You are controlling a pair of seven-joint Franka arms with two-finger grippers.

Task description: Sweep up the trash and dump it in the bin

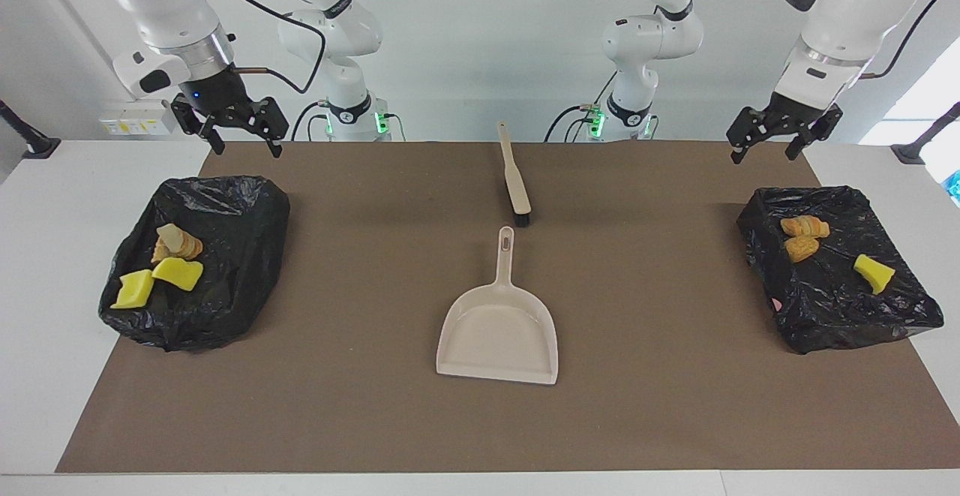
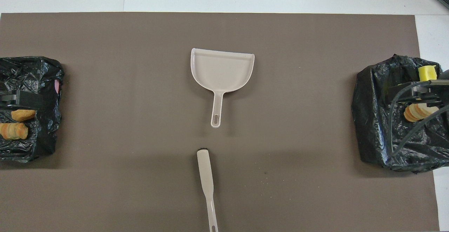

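Observation:
The trash lies in two black-bagged bins. In the bin (image 1: 225,256) at the right arm's end are two yellow sponge pieces (image 1: 178,272) and a bread-like chunk (image 1: 180,244). The bin (image 1: 832,308) at the left arm's end holds two bread-like chunks (image 1: 804,227) and a yellow sponge piece (image 1: 874,272). A beige dustpan (image 1: 499,335) lies mid-mat, handle toward the robots. The beige brush (image 1: 515,181) lies just nearer the robots. My left gripper (image 1: 763,154) hangs open and holds nothing, raised over its bin. Raised over the other bin, my right gripper (image 1: 249,149) is open with nothing between its fingers.
A brown mat (image 1: 675,406) covers most of the white table (image 1: 45,406). The bins sit at the mat's two ends, with the dustpan (image 2: 222,67) and brush (image 2: 206,176) between them. Cables of the right arm hang over its bin (image 2: 372,119).

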